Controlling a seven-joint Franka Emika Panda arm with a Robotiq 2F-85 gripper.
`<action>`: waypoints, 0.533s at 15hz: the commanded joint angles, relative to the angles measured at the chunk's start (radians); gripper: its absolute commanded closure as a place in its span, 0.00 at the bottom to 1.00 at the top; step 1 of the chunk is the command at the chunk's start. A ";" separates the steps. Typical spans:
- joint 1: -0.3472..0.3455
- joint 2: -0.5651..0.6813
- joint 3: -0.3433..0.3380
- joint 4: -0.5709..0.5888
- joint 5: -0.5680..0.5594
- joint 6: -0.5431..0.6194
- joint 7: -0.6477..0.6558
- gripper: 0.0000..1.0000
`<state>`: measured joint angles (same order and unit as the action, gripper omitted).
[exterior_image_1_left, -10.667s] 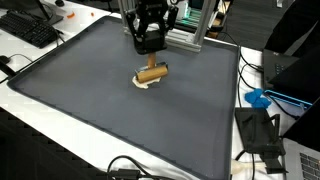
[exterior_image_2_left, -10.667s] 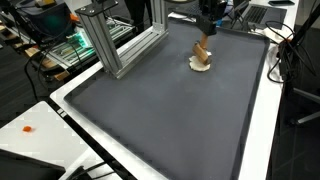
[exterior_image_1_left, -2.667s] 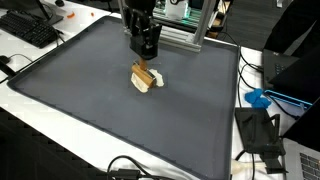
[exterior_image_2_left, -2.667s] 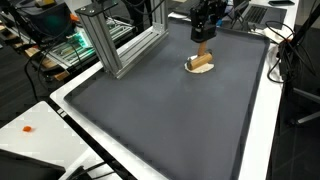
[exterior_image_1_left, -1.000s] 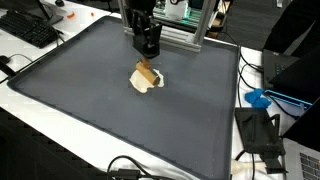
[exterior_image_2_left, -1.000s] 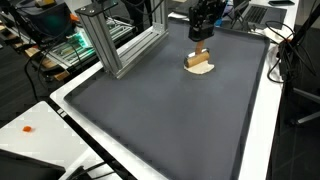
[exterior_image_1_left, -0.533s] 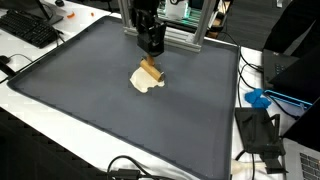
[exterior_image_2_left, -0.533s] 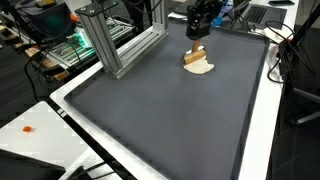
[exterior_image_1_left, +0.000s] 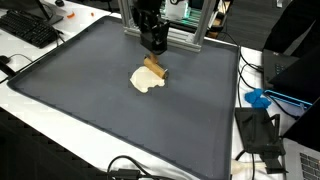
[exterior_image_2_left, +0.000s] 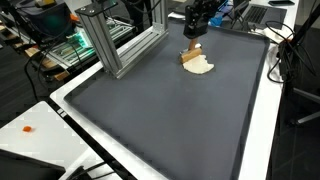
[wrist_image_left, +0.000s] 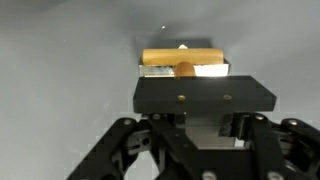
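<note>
A short wooden cylinder (exterior_image_1_left: 155, 68) hangs tilted just under my gripper (exterior_image_1_left: 153, 48) near the far side of the dark grey mat (exterior_image_1_left: 110, 110). The gripper appears shut on it, though its dark fingertips barely show. A flat cream-white piece (exterior_image_1_left: 146, 81) lies on the mat beside the cylinder's lower end. In the other exterior view the gripper (exterior_image_2_left: 193, 36) stands over the cylinder (exterior_image_2_left: 190, 51) and the cream piece (exterior_image_2_left: 201, 67). In the wrist view the cylinder (wrist_image_left: 180, 57) shows beyond the black gripper body, with the cream piece (wrist_image_left: 208, 70) under it. The jaws are hidden there.
An aluminium frame (exterior_image_2_left: 125, 45) stands at the mat's far edge, close to the gripper. A keyboard (exterior_image_1_left: 28, 27) lies off the mat. Cables (exterior_image_1_left: 135, 170) run along its front edge. A blue object (exterior_image_1_left: 258, 98) and black equipment (exterior_image_1_left: 262, 130) sit on the white table.
The gripper has moved slightly sideways and down, and the wooden cylinder is still at the cream piece. The cream piece has stayed about where it was.
</note>
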<state>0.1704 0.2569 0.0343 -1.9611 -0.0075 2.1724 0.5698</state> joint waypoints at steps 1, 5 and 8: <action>-0.010 0.011 0.010 -0.021 0.024 -0.048 -0.043 0.66; -0.012 0.005 0.011 -0.012 0.023 -0.062 -0.071 0.66; -0.014 -0.004 0.009 -0.005 0.019 -0.070 -0.095 0.66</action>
<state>0.1704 0.2566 0.0394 -1.9600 -0.0014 2.1399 0.5151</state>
